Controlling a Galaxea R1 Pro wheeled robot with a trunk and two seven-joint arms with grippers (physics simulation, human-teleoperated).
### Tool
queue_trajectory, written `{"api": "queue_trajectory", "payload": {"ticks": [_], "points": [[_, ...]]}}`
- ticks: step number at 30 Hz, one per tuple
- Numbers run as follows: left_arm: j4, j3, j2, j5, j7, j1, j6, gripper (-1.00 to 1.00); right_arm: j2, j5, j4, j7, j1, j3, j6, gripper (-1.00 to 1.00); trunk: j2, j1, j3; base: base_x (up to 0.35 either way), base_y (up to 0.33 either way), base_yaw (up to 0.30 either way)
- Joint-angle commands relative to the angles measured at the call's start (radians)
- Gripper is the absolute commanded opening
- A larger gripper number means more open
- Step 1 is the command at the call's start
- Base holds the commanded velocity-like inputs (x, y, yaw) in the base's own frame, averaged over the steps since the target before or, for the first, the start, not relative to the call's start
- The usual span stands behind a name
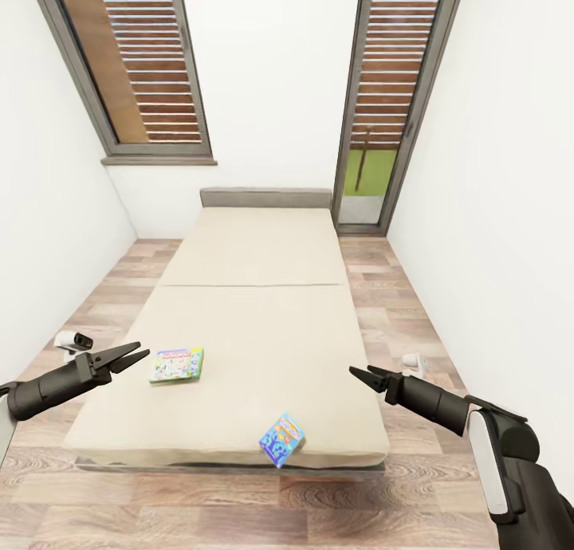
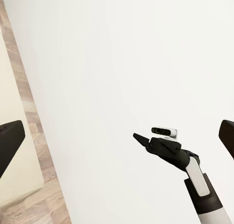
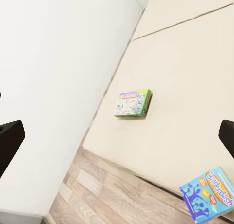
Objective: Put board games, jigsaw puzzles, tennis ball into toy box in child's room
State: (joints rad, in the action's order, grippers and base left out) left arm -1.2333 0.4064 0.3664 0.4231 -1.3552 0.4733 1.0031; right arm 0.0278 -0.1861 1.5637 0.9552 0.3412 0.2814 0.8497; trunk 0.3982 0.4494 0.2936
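Note:
Two board games lie on the beige bed [image 1: 263, 311]. The green-and-white Monopoly box [image 1: 176, 365] [image 3: 132, 103] rests flat near the bed's left side. A smaller blue box [image 1: 281, 439] [image 3: 208, 195] sits tilted at the bed's front edge. My left gripper [image 1: 134, 356] hovers open just left of the Monopoly box, above the bed's side. On the other side, my right gripper [image 1: 360, 374] hangs open over the bed's right edge, up and right of the blue box. In the right wrist view both dark fingers [image 3: 10, 139] stand wide apart with nothing between them. The table and toy box are out of view.
White walls close in on both sides, leaving narrow strips of wood-plank floor [image 1: 399, 295] beside the bed. A grey headboard [image 1: 265, 197], a window [image 1: 139, 64] and a glass door [image 1: 383, 104] are at the far end. More floor lies in front of the bed.

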Motion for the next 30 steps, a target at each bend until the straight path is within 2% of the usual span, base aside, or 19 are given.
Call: {"api": "queue_trajectory", "payload": {"ticks": [1,30], "points": [[0.0,0.0,0.0,0.002,-0.002,0.001,0.009,1.0,0.0,-0.001,0.0,0.002,0.001,0.001,0.005,1.0,0.002,0.001,0.0,0.0,0.0,0.0],[0.0,0.002,0.002,0.003,-0.004,0.001,0.011,1.0,0.0,-0.001,-0.001,0.002,0.001,0.001,0.005,1.0,0.002,0.001,-0.047,0.0,0.0,0.0]]}}
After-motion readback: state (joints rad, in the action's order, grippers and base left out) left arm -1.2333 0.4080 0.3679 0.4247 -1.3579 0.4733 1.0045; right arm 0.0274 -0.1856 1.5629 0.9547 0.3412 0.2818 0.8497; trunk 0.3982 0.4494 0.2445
